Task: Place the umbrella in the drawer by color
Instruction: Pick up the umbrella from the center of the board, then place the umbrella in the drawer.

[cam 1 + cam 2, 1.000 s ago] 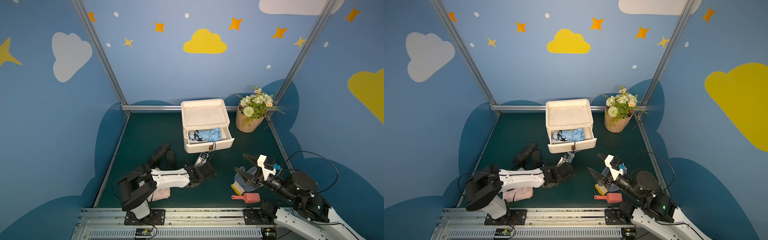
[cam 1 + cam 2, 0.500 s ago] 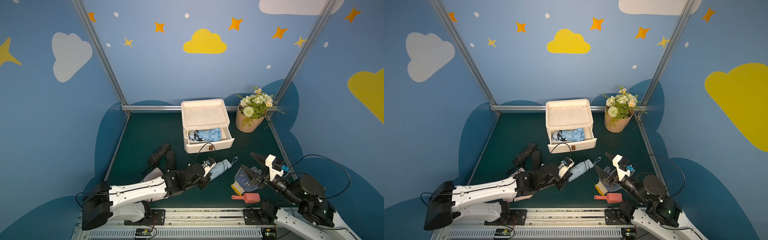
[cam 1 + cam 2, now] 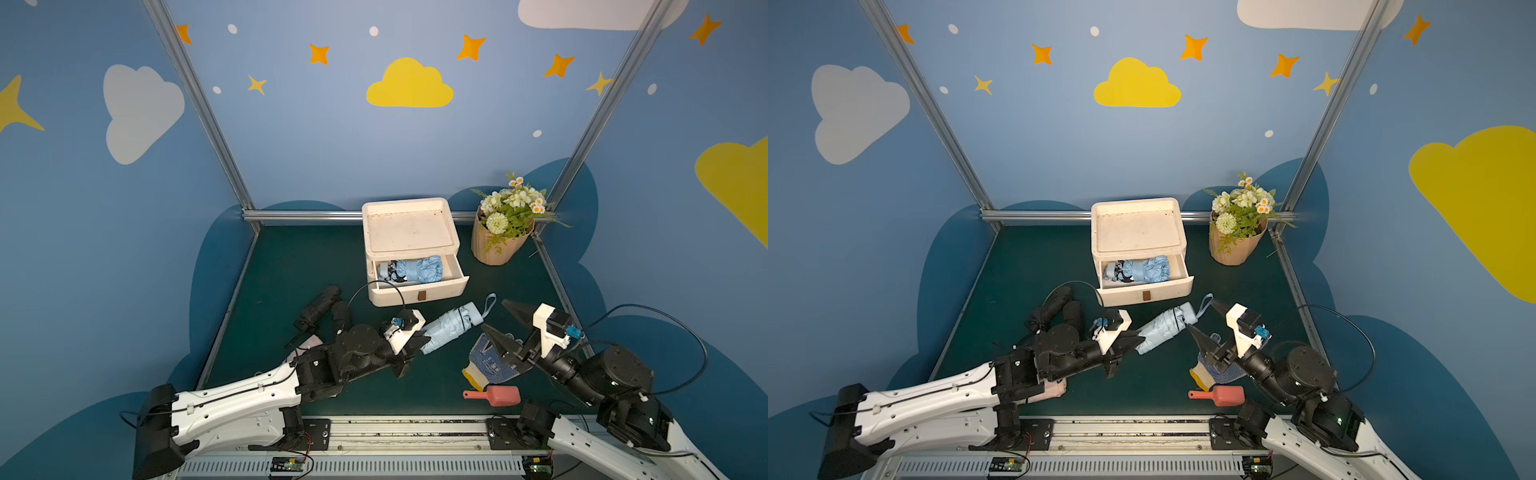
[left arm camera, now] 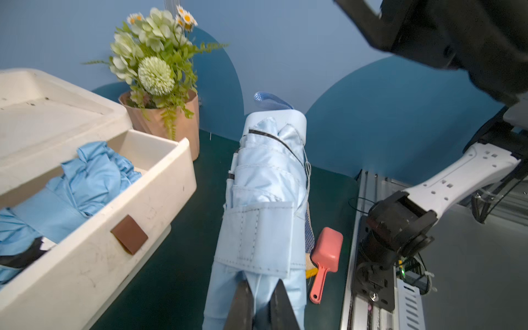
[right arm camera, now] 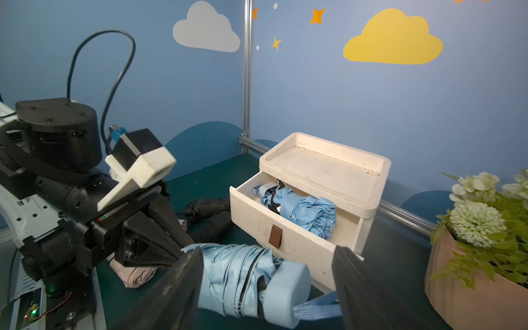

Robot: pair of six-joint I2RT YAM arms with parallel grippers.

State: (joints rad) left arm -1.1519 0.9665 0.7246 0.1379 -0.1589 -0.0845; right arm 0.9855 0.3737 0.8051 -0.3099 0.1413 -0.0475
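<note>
2 grippers: left gripper (image 4: 263,285) clamped on the light-blue umbrella (image 3: 453,328), at the end opposite its cap; right gripper (image 5: 268,251) jaws wide apart at the capped end.
Umbrella: folded, pleated nylon, rounded plastic cap, woven loop; just in front of the drawer (image 3: 419,291).
Drawer: off-white plastic, pulled out, 1 crumpled blue umbrella (image 3: 415,268) inside.
Left wrist view alone: stitched wrap strap.
Right wrist view: rolled pink umbrella (image 5: 134,274) under left arm; left wrist view misses it.

Blue back wall (image 3: 332,158), yellow cloud decal (image 3: 409,85) on it, white cloud decal (image 3: 141,112) on a side wall (image 3: 62,216), orange star decals (image 3: 471,47) above, aluminium posts (image 3: 199,112) at both far corners, aluminium rail (image 3: 303,215) along far edge of dark green mat (image 3: 299,266).
</note>
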